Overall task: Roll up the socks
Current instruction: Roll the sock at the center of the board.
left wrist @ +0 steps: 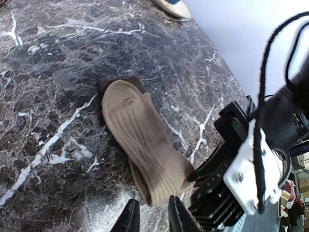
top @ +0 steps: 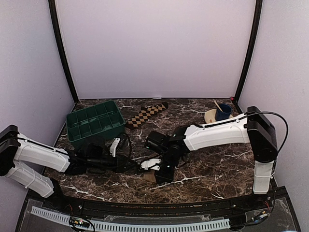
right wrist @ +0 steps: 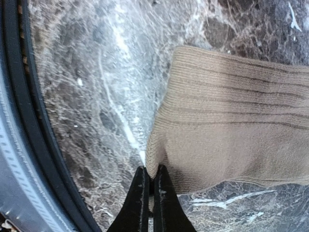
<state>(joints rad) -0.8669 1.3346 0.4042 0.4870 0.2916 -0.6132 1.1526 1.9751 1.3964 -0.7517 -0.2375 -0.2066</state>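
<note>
Pale lavender walls (top: 154, 48) enclose a dark brown marble tabletop (top: 212, 169) with white veins. Two white and black robot arms reach in from the near edge and meet low over the front middle of the tabletop.

A tan sock (left wrist: 145, 145) lies flat there, ribbed along its length, with its darker brown toe (left wrist: 126, 83) pointing away from the left arm's camera. From overhead it is mostly hidden beneath the two claws.

The right claw (right wrist: 150, 169) has its two black tips pressed together on the corner of the tan sock's open end, pinching the fabric edge. The left claw (left wrist: 152, 205) sits just short of that same end, its tips parted a little with nothing between them, close beside the right claw.

A second sock (top: 146, 115), patterned in brown and black diamonds, lies flat toward the back of the tabletop, well apart from both claws. To its left stands a green tray (top: 70, 126) divided into compartments. In the far right corner a blue cup (top: 223, 112) stands on a pale plate (top: 210, 116).
</note>
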